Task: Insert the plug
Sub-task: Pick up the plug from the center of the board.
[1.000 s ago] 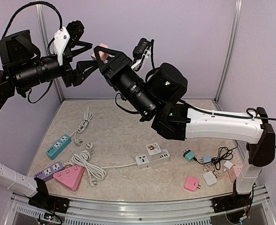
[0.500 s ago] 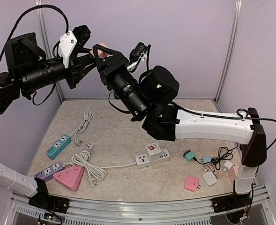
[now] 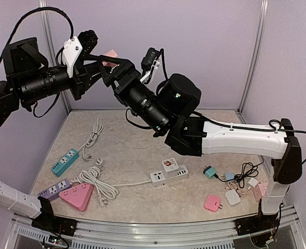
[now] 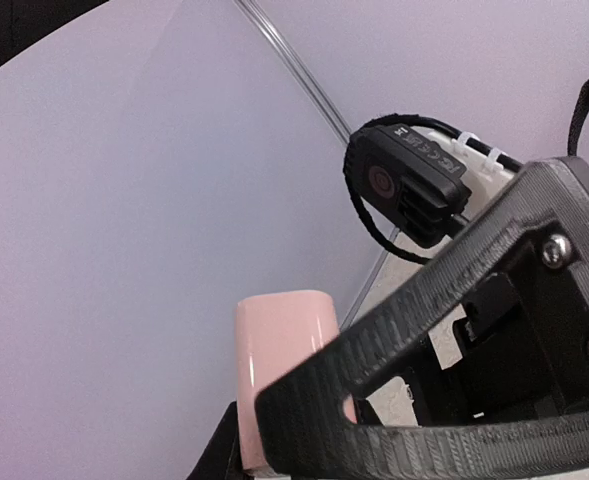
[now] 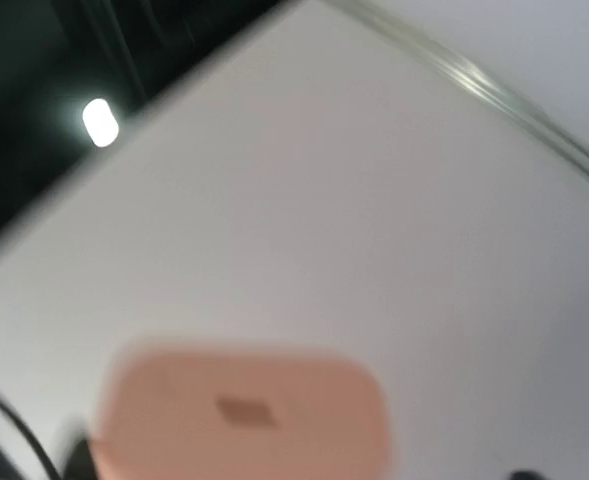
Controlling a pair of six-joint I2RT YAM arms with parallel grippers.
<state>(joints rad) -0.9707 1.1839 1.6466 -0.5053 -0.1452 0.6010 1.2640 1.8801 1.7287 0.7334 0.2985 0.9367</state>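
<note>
Arms meet high above the desk point(image 3: 127, 150), the left reaching level, the right tilted upward: the left gripper point(image 3: 103, 57) pinches the pink plug point(image 3: 110, 53), and the right gripper point(image 3: 114, 65) stands open beside it. The left wrist view shows the plug point(image 4: 279, 345) as smooth and round-cornered behind ribbed black plastic point(image 4: 424, 300). The right wrist view shows it point(image 5: 244, 410) blurred.

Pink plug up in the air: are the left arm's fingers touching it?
Yes. In the top view the pink plug sits where both arms' fingers crowd together; in the left wrist view a black bar crosses it.
</note>
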